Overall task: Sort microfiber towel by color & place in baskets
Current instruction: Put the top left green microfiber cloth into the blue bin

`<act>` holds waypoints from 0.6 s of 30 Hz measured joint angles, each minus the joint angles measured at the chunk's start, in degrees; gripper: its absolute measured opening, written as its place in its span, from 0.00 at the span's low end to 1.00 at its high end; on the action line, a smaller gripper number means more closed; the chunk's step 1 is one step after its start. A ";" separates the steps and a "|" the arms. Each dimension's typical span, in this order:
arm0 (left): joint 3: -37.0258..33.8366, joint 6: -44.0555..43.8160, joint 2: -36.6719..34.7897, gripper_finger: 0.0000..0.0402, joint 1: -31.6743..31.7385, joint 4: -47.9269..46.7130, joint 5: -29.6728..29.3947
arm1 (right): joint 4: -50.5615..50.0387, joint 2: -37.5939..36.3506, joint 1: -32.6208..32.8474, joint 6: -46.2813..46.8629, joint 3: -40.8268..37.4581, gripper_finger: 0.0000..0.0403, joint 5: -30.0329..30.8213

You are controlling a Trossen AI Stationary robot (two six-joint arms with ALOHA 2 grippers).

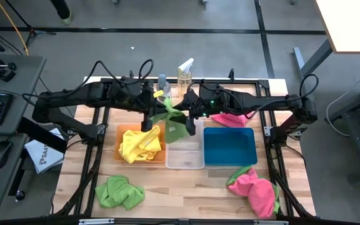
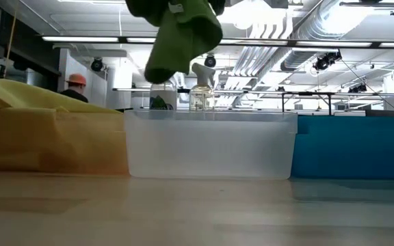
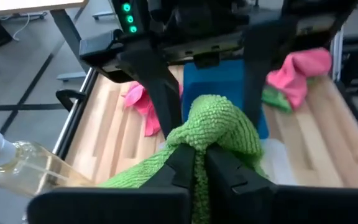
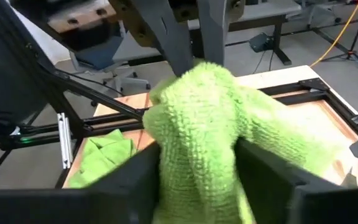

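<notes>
I had a green towel (image 1: 170, 122) pinched in the left gripper (image 1: 147, 123), the right gripper (image 1: 190, 127) still closing on it. It hung in the air, drooping, directly above the clear basket (image 1: 184, 159), so the drop lay straight down. I counted three baskets: orange (image 1: 120, 132) with a yellow towel (image 1: 140, 145), clear, blue (image 1: 229, 145). Loose on the table lay two more green towels (image 1: 119, 190) and two pink towels (image 1: 253, 189) (image 1: 228, 118).
</notes>
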 joint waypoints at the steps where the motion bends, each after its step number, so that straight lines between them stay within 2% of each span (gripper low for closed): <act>1: 0.00 -1.02 -0.08 0.04 0.00 0.31 0.02 | 0.02 0.00 0.27 0.00 0.00 0.40 0.53; 4: 0.00 -2.38 -0.36 0.10 0.00 0.76 0.10 | -0.13 0.00 0.80 -0.07 0.00 0.11 1.33; 5: 0.00 -2.30 -0.41 0.12 0.00 0.75 0.11 | -0.17 0.00 0.80 -0.14 0.00 0.06 1.33; 7: 0.04 -1.25 -0.89 0.16 0.00 0.36 -0.51 | -1.43 -0.31 0.79 0.07 0.00 0.05 1.52; 10: 0.66 0.60 -2.88 0.22 0.20 -4.80 -4.83 | -9.46 -2.73 0.46 0.14 -0.01 0.02 1.94; 13: 0.92 -0.51 -6.15 0.25 1.67 -8.93 -8.67 | -20.30 -7.03 0.37 1.95 0.00 0.02 4.47; 18: -2.21 -5.03 -11.94 0.27 4.98 -7.39 -8.97 | -40.98 -12.04 2.87 7.66 0.00 0.01 10.59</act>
